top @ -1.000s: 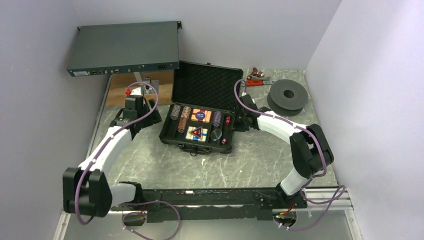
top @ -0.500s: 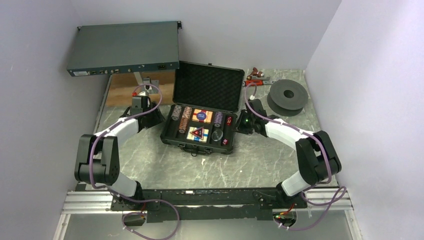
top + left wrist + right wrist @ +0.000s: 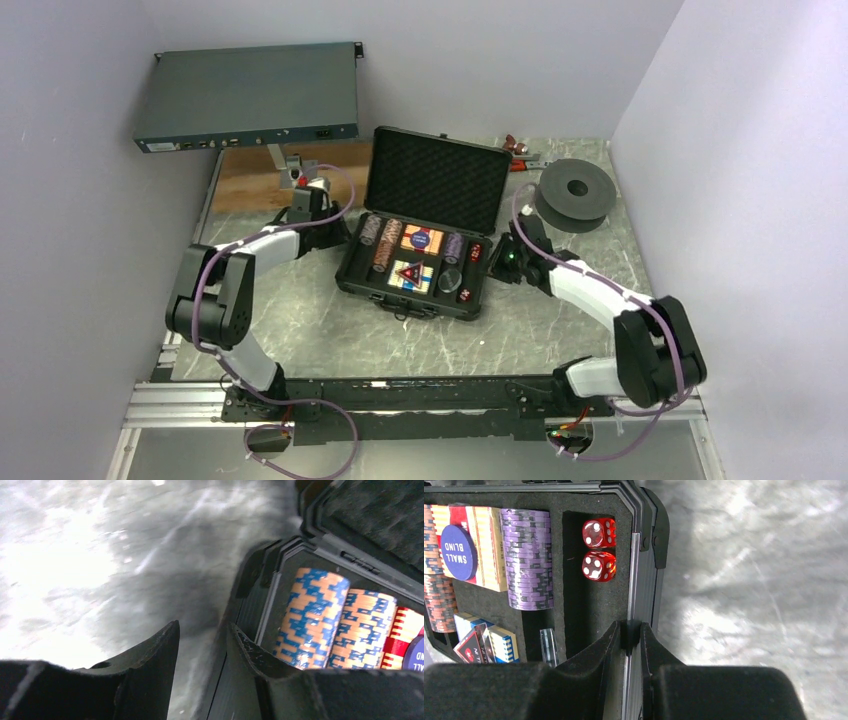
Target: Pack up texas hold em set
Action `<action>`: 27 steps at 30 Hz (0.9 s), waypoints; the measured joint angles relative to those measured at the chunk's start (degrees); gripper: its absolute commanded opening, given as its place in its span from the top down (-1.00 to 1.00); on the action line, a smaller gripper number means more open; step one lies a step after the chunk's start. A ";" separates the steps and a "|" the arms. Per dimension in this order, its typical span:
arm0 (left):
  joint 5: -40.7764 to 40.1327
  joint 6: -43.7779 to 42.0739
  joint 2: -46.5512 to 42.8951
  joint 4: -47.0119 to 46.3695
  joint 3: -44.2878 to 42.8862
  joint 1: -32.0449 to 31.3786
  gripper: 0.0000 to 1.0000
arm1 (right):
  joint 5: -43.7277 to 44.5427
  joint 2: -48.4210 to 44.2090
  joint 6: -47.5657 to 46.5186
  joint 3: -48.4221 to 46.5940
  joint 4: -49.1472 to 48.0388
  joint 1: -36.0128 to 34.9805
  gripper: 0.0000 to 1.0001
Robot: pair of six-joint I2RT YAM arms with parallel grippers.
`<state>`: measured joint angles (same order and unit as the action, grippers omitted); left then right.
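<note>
Meanwhile, right hand (image 3: 629, 628) tight on the case (image 3: 644, 555) rim, left hand (image 3: 203, 627) half-open opposite.

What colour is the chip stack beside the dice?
Purple with grey edge stripes: the chip stack beside the red dice; clearest in the right wrist view.

"SMALL BLIND" stands in white on a round blue button (image 3: 458, 552), which lies on a card deck (image 3: 486, 545) in the case (image 3: 644, 555). The lettering on the triangular marker (image 3: 470, 650) is unreadable.

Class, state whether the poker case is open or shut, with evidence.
Open: the case has its lid raised, with chips and dice exposed.
</note>
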<state>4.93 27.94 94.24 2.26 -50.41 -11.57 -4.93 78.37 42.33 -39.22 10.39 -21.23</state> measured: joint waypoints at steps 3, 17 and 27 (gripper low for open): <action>-0.98 -1.42 1.88 -0.72 -2.51 -3.85 0.09 | 1.42 -5.03 0.79 3.13 2.60 0.94 0.40; -2.21 -3.23 16.22 -0.68 -19.69 -19.45 0.11 | 12.59 -27.26 2.34 4.09 30.14 2.32 -0.99; 0.17 -3.28 30.08 3.93 -39.76 -27.65 0.09 | 20.39 -33.79 -0.35 -11.87 37.38 2.21 -1.00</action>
<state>5.10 24.67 124.31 6.20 -90.17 -39.22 15.46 44.58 41.98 -51.09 47.77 -19.03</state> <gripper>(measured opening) 0.450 0.994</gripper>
